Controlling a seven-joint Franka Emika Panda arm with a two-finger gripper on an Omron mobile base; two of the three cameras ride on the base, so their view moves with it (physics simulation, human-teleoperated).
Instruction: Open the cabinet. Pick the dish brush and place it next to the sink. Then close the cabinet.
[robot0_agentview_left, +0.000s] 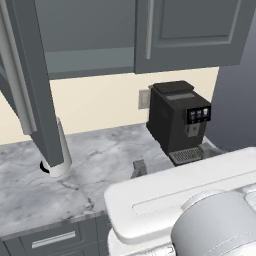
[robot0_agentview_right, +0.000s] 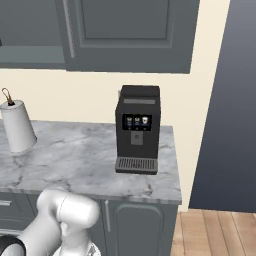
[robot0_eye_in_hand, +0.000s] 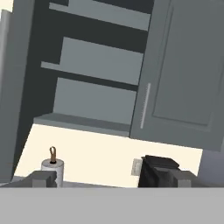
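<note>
The cabinet (robot0_eye_in_hand: 100, 78) is a dark grey wall unit above the counter. Its left door (robot0_agentview_left: 31, 85) stands swung out toward me, and its right door (robot0_agentview_left: 195, 30) is shut, its silver bar handle (robot0_eye_in_hand: 145, 105) upright. In the hand view I look up into the open half at grey shelves (robot0_eye_in_hand: 94, 72) that appear bare. The dish brush is out of view, and so is the sink. My gripper (robot0_eye_in_hand: 113, 179) hangs below and in front of the cabinet, open, with nothing between its fingertips (robot0_eye_in_hand: 43, 178).
A white paper-towel roll (robot0_agentview_right: 17, 126) stands on the marble counter (robot0_agentview_right: 75, 155) at the left, partly behind the open door in the left base view. A black coffee machine (robot0_agentview_right: 137, 130) sits at the counter's right end. Drawers (robot0_agentview_left: 52, 240) run below; a tall dark panel (robot0_agentview_right: 230, 100) closes the right.
</note>
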